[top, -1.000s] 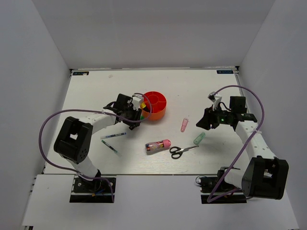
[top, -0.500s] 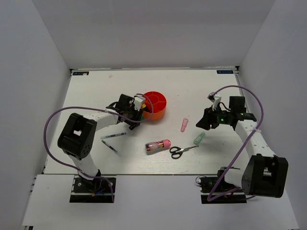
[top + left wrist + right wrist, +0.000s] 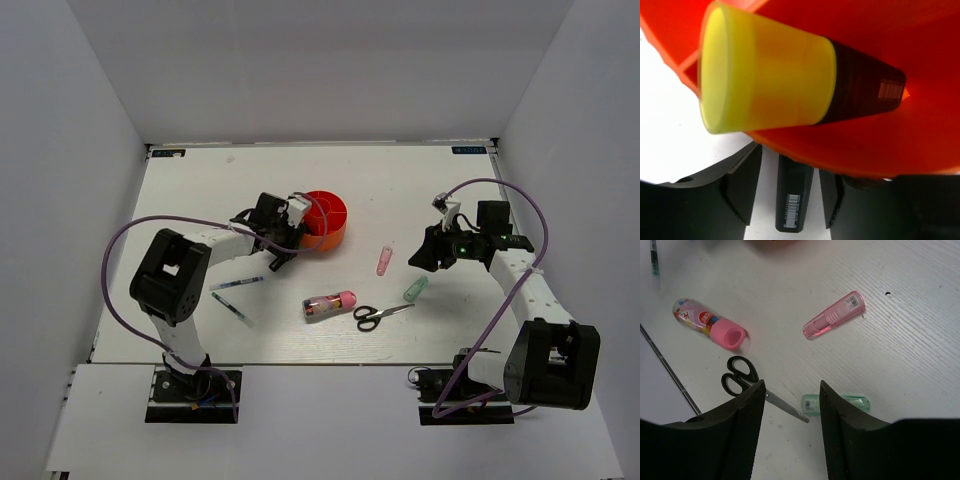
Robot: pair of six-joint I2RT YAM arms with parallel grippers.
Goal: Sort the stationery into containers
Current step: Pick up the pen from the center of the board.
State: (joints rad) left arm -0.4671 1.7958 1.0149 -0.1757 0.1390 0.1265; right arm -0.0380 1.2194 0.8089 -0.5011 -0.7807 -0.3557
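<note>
Presently, left gripper (image 3: 292, 214): fingers spread, gripping nothing, at the near-left rim of the organiser (image 3: 336, 204).
Yellow-capped marker (image 3: 770, 75): tilted across that rim, dark body inside, cap poking outward.
Organiser position: centred left to right, nearer the far edge than the near edge.
Right gripper (image 3: 791, 387): fingers spread, empty, hovering toward the right edge.
Pale green tube (image 3: 836, 403): flat on the table, just under the right gripper, partly hidden by one finger; the right arm is much the nearer.
Tube long axis: runs finger to finger along the closing line; the wrist probably needs a quarter turn first.
Scissors (image 3: 740, 377): blade tip just beside the tube's end; likely to be nudged.
</note>
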